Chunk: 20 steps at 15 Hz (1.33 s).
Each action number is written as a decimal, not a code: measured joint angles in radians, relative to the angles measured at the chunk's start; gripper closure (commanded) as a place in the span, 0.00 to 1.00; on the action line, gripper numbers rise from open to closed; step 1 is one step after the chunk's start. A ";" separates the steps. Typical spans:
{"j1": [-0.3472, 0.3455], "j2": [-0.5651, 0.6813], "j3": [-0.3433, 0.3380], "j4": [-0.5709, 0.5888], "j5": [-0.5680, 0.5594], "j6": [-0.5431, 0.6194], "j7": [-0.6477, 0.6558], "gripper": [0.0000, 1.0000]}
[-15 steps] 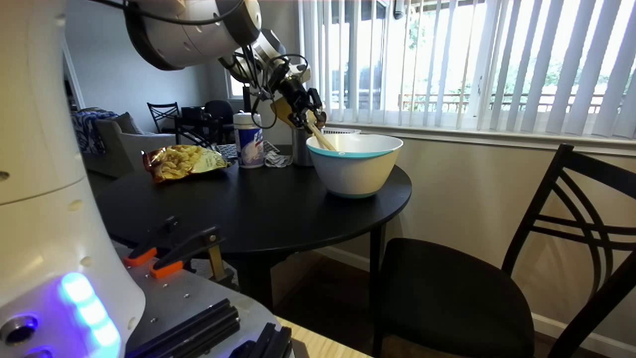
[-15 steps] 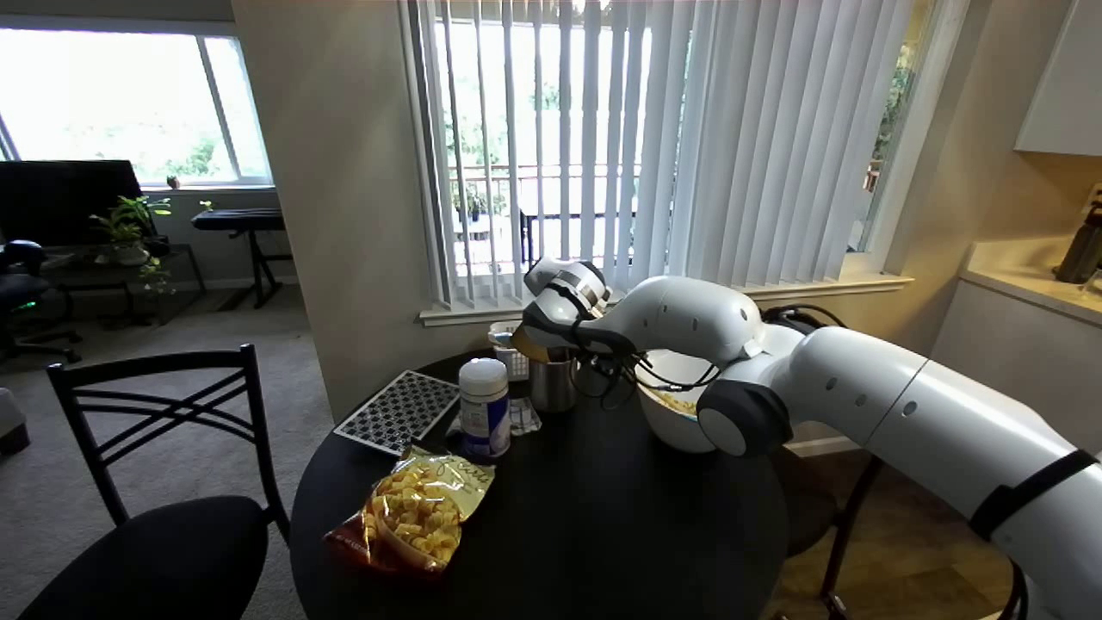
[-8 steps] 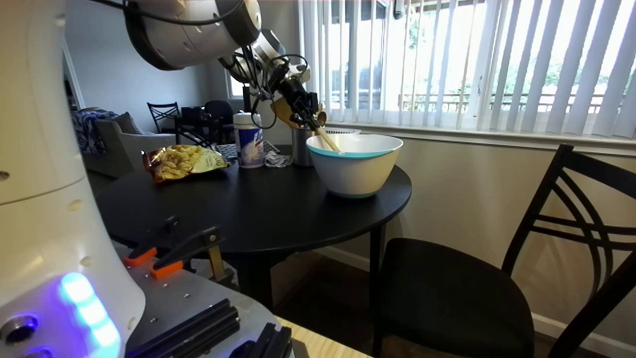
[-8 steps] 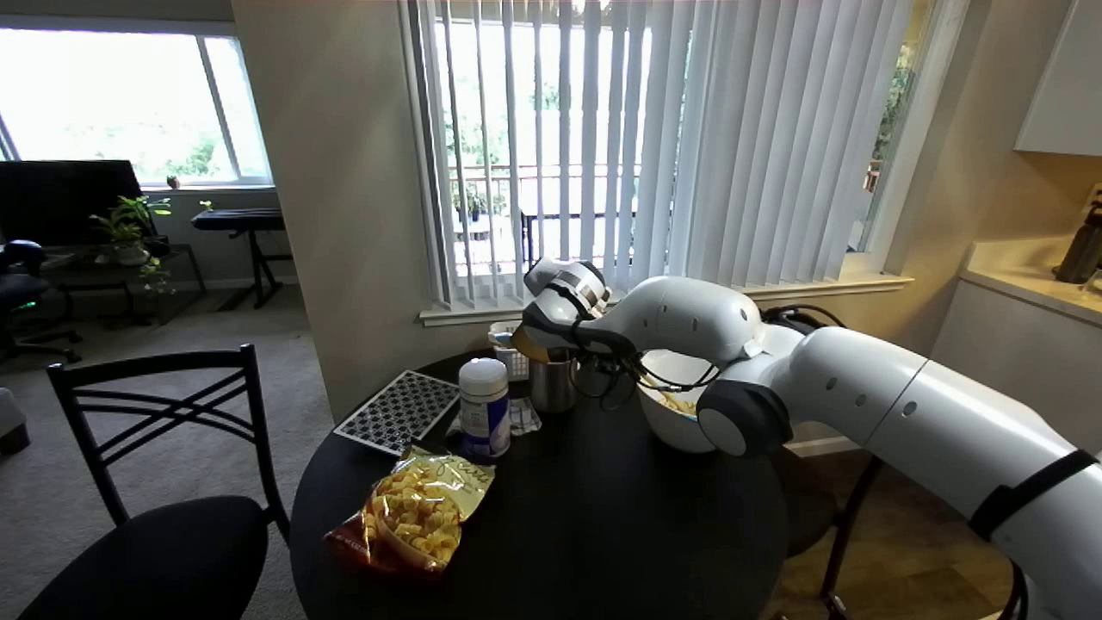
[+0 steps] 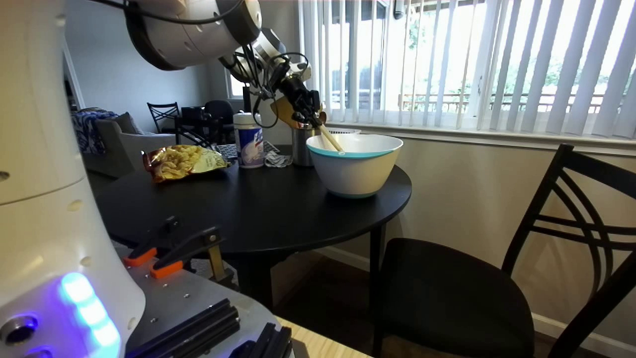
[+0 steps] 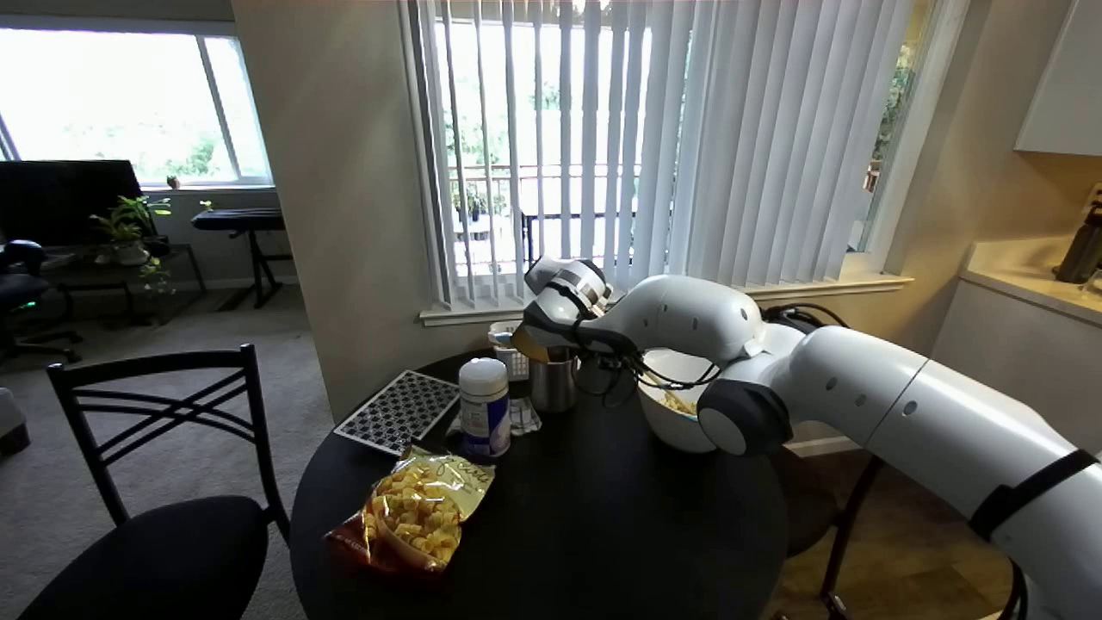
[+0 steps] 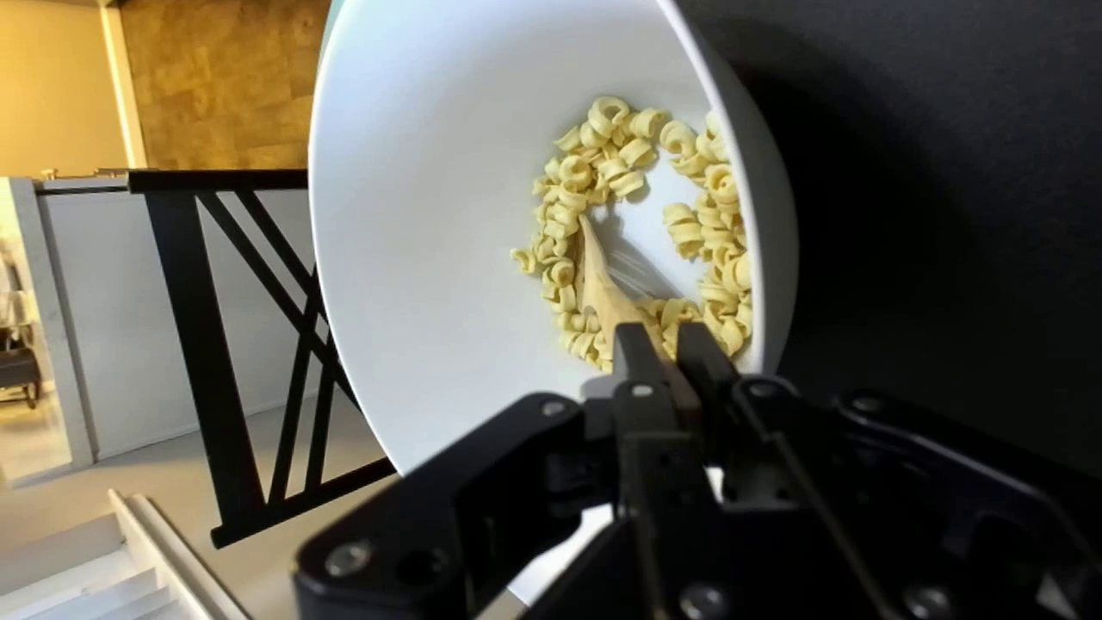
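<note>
My gripper [image 7: 665, 337] is shut on the handle of a wooden utensil [image 7: 605, 288], which slants down into a large white bowl [image 7: 413, 198]. Its pointed tip rests among curly yellow pasta pieces [image 7: 723, 224] on the bowl's floor. The pasta lies in a ring, with a bare white patch in the middle. In an exterior view the bowl [image 5: 355, 176] has a turquoise rim and stands on a round black table [image 5: 248, 214]; the utensil [image 5: 332, 139] leans over its far-left rim below the gripper [image 5: 314, 117]. In an exterior view the arm hides the gripper and part of the bowl [image 6: 676, 428].
A metal holder [image 6: 553, 387] with wooden tools stands beside the bowl, close to the arm. Also on the table are a wipes canister [image 6: 485, 413], a bag of yellow pieces [image 6: 417, 517], a patterned sheet [image 6: 398, 413] and a white basket [image 6: 515, 360]. Window blinds [image 5: 447, 64] hang behind.
The gripper's jaws have come together on the utensil's handle. Together they have shifted slightly to the right over the bowl in an exterior view. The bowl has stayed put.
</note>
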 measured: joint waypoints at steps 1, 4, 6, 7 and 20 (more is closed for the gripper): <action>-0.001 -0.004 -0.004 0.001 -0.002 -0.004 0.006 0.97; -0.008 -0.031 -0.017 0.003 -0.003 -0.060 0.053 0.97; -0.022 -0.063 -0.013 0.004 0.005 -0.112 0.088 0.97; -0.032 -0.083 -0.007 0.004 0.020 -0.140 0.109 0.97; -0.182 -0.217 0.178 0.005 0.293 -0.116 0.459 0.97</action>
